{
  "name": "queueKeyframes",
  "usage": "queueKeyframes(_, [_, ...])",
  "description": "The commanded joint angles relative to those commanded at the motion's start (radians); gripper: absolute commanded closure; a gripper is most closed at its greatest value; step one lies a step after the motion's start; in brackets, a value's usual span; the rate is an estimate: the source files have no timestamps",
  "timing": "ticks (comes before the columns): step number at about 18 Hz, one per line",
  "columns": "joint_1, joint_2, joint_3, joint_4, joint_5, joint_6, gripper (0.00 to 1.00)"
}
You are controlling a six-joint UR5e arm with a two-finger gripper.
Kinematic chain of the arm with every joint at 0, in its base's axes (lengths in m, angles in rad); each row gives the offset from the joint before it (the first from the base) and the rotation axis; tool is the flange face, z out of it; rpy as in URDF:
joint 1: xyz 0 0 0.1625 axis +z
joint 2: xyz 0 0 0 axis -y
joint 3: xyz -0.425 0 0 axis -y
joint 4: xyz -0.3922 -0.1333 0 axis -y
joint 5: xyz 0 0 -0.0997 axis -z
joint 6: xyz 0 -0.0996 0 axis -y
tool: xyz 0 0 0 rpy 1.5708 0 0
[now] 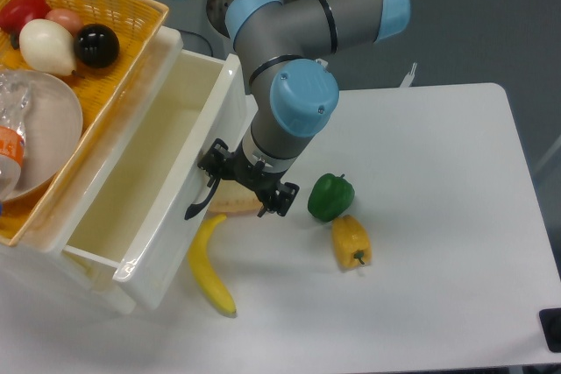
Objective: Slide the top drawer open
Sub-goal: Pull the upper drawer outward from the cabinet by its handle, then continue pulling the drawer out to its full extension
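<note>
White top drawer (166, 216) with black handle (200, 201); yellow banana (209, 267); green pepper (330, 197); orange basket (131, 6); grey-and-blue arm (302, 59).

The deep glossy white plastic top drawer (171, 208) with a curved black handle stands pulled open, empty, at frame left.

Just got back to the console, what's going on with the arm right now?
The arm's end effector is at the black handle of the top drawer, pulling it out of the white cabinet. The drawer stands well open and looks empty inside. On the table beside it lie a banana, a green pepper and a yellow pepper.
</note>
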Motion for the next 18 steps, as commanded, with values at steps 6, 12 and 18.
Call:
queueKeyframes(6, [0.009, 0.000, 0.000, 0.000, 0.000, 0.009, 0.00])
queueKeyframes(12, [0.021, -0.002, 0.008, 0.000, 0.000, 0.018, 0.00])
queueKeyframes(18, [0.023, -0.009, 0.015, 0.000, 0.000, 0.025, 0.00])
